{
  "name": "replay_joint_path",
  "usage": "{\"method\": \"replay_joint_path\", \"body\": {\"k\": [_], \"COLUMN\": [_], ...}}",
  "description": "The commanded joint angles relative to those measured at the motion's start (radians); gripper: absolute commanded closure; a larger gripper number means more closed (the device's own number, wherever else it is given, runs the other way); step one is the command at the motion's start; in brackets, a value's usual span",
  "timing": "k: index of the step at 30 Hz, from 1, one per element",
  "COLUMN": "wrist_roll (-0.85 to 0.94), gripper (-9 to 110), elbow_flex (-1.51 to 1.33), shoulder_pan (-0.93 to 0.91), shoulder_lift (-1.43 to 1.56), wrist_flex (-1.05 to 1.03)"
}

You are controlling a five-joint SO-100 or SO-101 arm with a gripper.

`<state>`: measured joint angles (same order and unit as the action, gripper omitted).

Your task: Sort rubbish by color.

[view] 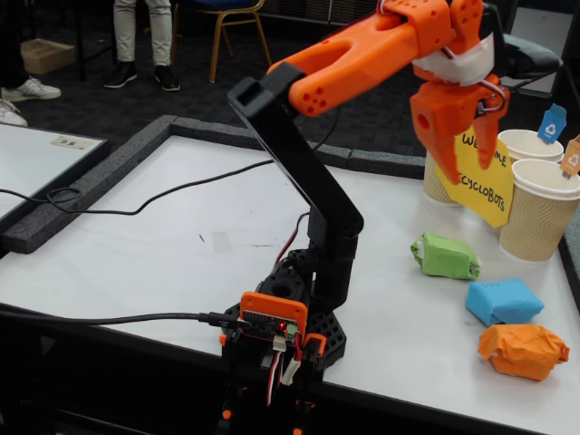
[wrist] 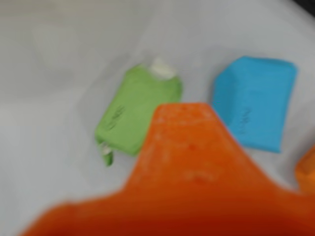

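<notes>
Three wrapped lumps of rubbish lie in a row on the white table at the right of the fixed view: green (view: 446, 256), blue (view: 503, 300), orange (view: 526, 351). My orange gripper (view: 468, 172) hangs high above the table, above the green lump, touching nothing. Its jaws stand slightly apart and hold nothing. In the blurred wrist view one orange finger (wrist: 187, 162) fills the bottom. Beyond it lie the green lump (wrist: 138, 110) and the blue lump (wrist: 256, 103). The orange lump (wrist: 307, 172) shows only at the right edge.
Ribbed tan paper cups (view: 542, 208) (view: 530, 145) with coloured tags stand at the back right beside a yellow sign (view: 480, 186). The arm's base (view: 290, 317) sits at the table's front edge. A black cable (view: 136, 204) runs across the table to the left.
</notes>
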<state>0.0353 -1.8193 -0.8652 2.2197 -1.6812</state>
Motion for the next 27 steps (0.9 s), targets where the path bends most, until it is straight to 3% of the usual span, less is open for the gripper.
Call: {"method": "replay_joint_path", "body": {"k": [1, 13, 27], "wrist_roll": [0.021, 0.021, 0.021], "gripper": [90, 89, 89], "elbow_flex": [0.133, 0.109, 0.034], "shoulder_pan": [-0.1, -0.262, -0.184], "shoulder_lift": [0.009, 0.009, 0.009], "wrist_flex": [0.023, 0.032, 0.058]}}
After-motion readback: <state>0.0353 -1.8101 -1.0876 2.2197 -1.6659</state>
